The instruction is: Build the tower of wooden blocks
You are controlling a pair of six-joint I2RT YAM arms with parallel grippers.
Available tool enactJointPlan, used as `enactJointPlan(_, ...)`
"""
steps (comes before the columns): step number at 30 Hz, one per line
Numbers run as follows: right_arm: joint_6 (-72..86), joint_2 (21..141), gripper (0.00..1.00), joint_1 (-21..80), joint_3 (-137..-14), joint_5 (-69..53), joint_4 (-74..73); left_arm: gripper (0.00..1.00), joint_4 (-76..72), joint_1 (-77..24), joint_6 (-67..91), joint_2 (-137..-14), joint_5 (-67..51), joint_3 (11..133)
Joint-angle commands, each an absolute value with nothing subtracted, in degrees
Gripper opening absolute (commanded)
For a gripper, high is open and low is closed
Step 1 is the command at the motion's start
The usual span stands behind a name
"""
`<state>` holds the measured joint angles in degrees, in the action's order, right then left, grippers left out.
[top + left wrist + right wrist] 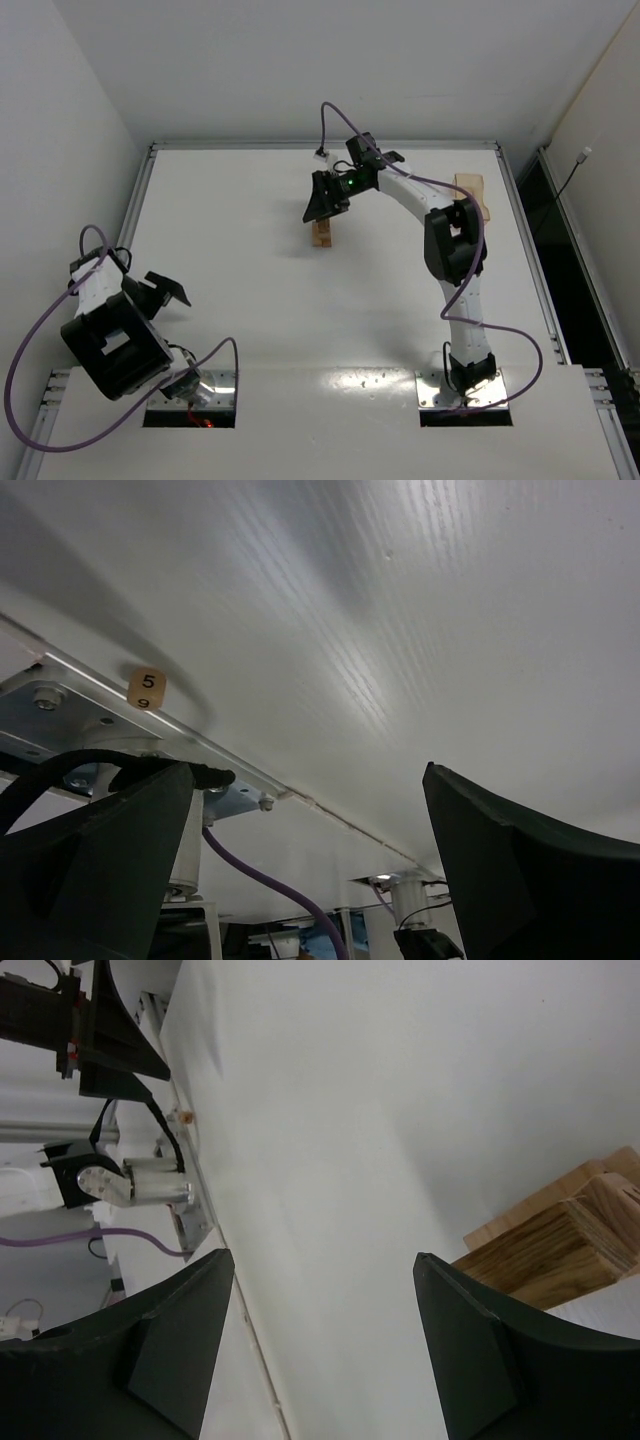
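Top external, blocks [322, 235] clear of table [250, 300] edges

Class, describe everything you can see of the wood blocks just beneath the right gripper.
The wood blocks are light brown with clear grain. The right wrist view shows two rectangular pieces pressed together, a paler one behind a darker one; whether they are stacked or side by side is unclear. They rest on the white table, toward its far middle, partly hidden from above by the right gripper. Its open fingers do not touch them, and the blocks lie outside the gap between the fingers.
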<state>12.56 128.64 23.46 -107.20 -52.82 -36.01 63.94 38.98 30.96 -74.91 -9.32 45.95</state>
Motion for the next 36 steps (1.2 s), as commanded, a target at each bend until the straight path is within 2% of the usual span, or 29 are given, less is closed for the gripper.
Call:
enactJointPlan(1, 10.28, 124.98, 0.70, 23.20, -109.95, -52.56, -38.31, 0.99, 64.07, 40.69, 31.99, -74.79, -4.94, 47.72)
enactJointPlan(9, 8.00, 127.27, 0.71, 22.15, -112.50, -50.71, -42.71, 0.99, 65.21, 45.62, 33.84, -78.57, -3.96, 49.48)
enactJointPlan(18, 6.15, 129.20, 0.73, 22.15, -115.31, -47.56, -45.88, 1.00, 63.98, 46.49, 30.51, -82.97, -12.20, 50.89)
enactJointPlan(23, 5.62, 126.49, 0.75, 22.15, -112.51, -43.69, -45.88, 1.00, 61.36, 39.56, 24.00, -81.74, -25.19, 53.00)
enactJointPlan(26, 5.62, 124.02, 0.76, 22.15, -112.50, -36.06, -45.35, 1.00, 58.72, 35.08, 21.89, -79.72, -28.11, 55.01)
enactJointPlan(29, 6.58, 119.98, 0.80, 20.49, -112.50, -23.43, -46.67, 1.00, 55.91, 28.49, 19.61, -79.01, -29.17, 61.84)
enactJointPlan(33, 7.38, 113.22, 0.83, 17.68, -108.82, -11.91, -46.67, 1.00, 53.00, 18.57, 16.00, -80.41, -23.75, 72.56)
enactJointPlan(36, 7.91, 106.82, 0.86, 14.52, -99.54, -7.57, -44.83, 1.00, 50.63, 12.58, 15.12, -82.08, -16.54, 75.32)
